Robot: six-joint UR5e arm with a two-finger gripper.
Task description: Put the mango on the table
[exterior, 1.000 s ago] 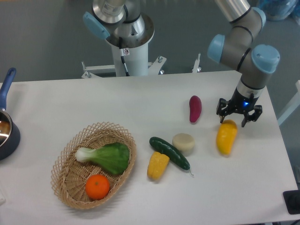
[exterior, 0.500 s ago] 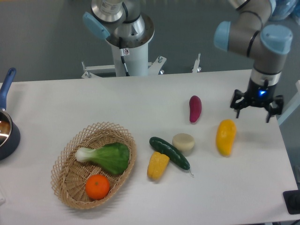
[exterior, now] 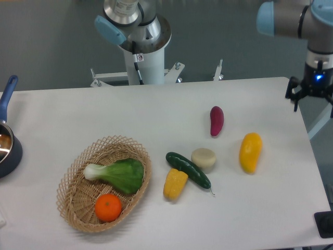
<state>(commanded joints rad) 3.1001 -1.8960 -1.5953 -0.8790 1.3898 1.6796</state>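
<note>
The mango (exterior: pixel 250 151), a glossy yellow-orange oblong fruit, lies on the white table (exterior: pixel 156 112) at the right, on its own with nothing touching it. My gripper (exterior: pixel 312 101) is open and empty, raised near the table's far right edge, up and to the right of the mango and well apart from it.
A purple sweet potato (exterior: pixel 216 120), a pale round piece (exterior: pixel 203 157), a dark cucumber (exterior: pixel 188 170) and a yellow corn piece (exterior: pixel 175 184) lie mid-table. A wicker basket (exterior: pixel 78 200) holds a bok choy (exterior: pixel 117 174) and an orange (exterior: pixel 108 207). A blue pot (exterior: pixel 7 143) sits at the left edge.
My gripper let go of the mango, then rose and moved right and back toward the table's edge. The mango stayed on the table.
</note>
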